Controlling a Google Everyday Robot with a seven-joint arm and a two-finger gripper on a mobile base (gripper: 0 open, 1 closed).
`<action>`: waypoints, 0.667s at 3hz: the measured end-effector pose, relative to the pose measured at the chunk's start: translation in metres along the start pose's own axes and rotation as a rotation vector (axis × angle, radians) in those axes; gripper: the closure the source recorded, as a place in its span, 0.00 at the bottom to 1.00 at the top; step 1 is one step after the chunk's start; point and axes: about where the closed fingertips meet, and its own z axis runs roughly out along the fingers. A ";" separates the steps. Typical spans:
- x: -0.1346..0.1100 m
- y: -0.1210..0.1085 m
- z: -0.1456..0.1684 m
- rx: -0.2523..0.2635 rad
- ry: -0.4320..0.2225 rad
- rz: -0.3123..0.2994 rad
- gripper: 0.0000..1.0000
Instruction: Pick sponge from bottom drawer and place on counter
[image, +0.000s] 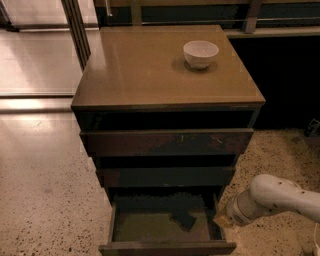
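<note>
The bottom drawer (150, 235) stands pulled open below the two wider drawers. The sponge (183, 219) lies flat on its olive-brown floor, toward the right and a little back. The counter (145, 70) is the glossy tan top of the cabinet. My white arm comes in from the lower right, and the gripper (220, 220) sits at the drawer's right wall, just right of the sponge and low. Its tip is plainly visible against the drawer side.
A white bowl (200, 53) stands on the counter at the back right. Two upper drawers (167, 142) are shut or slightly out. Speckled terrazzo floor (45, 190) lies left and right. A dark post (75, 25) stands at the back left.
</note>
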 end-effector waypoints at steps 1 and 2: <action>0.007 -0.004 0.009 0.003 -0.009 0.001 1.00; 0.012 -0.014 0.030 0.025 -0.077 -0.003 1.00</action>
